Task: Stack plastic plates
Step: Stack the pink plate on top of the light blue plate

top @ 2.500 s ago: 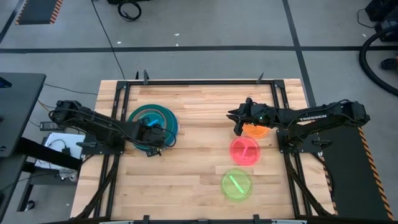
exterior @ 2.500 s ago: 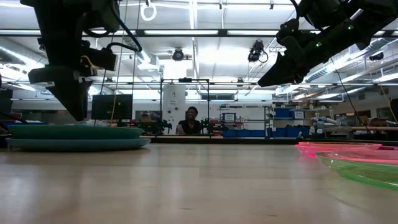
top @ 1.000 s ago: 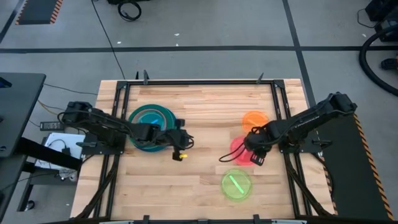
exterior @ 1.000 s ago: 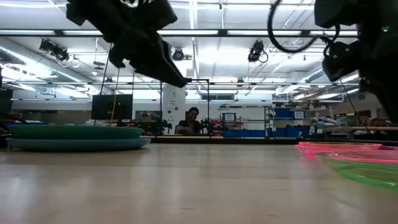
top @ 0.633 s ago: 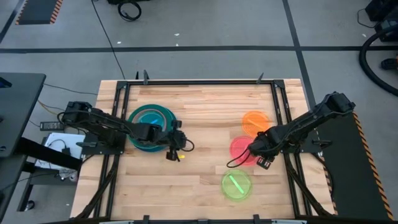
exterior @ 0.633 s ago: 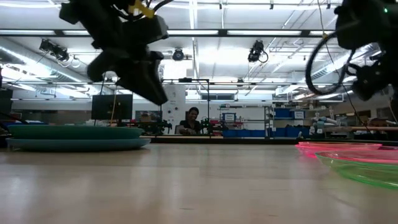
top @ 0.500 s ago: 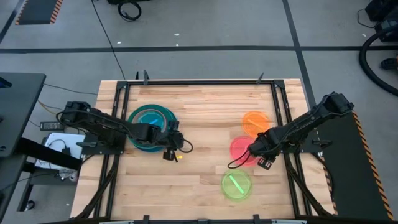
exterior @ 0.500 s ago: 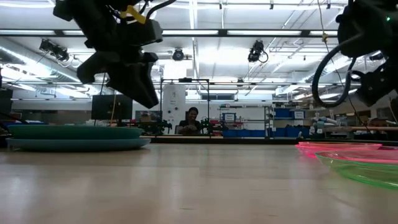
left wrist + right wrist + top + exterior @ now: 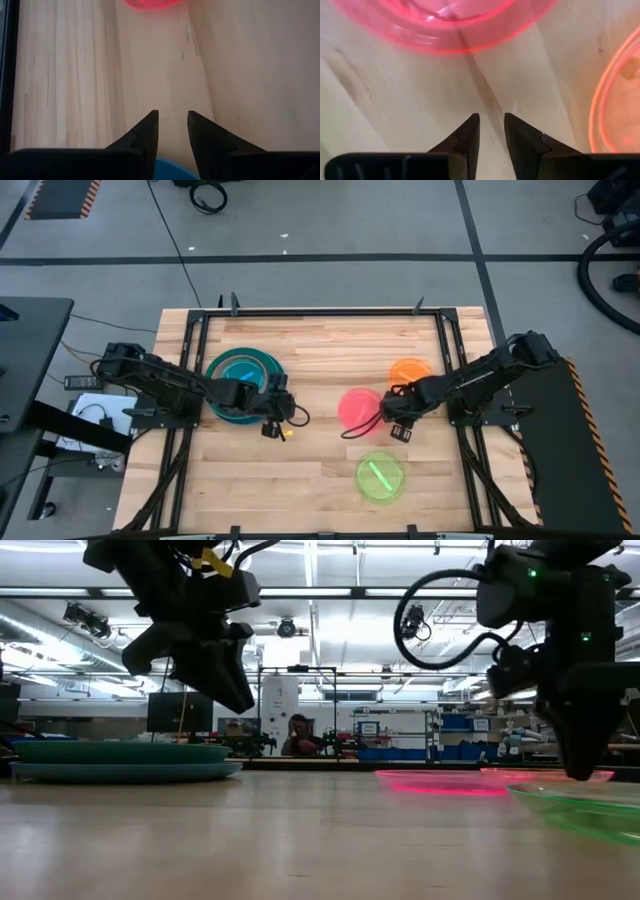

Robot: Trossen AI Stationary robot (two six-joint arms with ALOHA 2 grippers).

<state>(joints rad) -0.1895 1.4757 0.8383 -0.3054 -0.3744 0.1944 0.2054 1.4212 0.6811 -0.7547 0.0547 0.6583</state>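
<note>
Plastic plates: I see partial stack (image 9: 243, 372); pink (image 9: 358, 408), orange (image 9: 409, 371), lime (image 9: 380, 476) loose. Left claw (image 9: 170, 131), right claw (image 9: 489, 131) slightly spread, empty.

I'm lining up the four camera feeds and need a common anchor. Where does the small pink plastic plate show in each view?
High view: the small pink plastic plate lies mid-table, just left of the right gripper.
Low view: a thin pink sliver on the tabletop, right of centre.
Left wrist view: a pink arc at the top edge.
Right wrist view: fills the upper part, beyond the fingers.
Shared landmark: the small orange plastic plate, also in the right wrist view.
</note>
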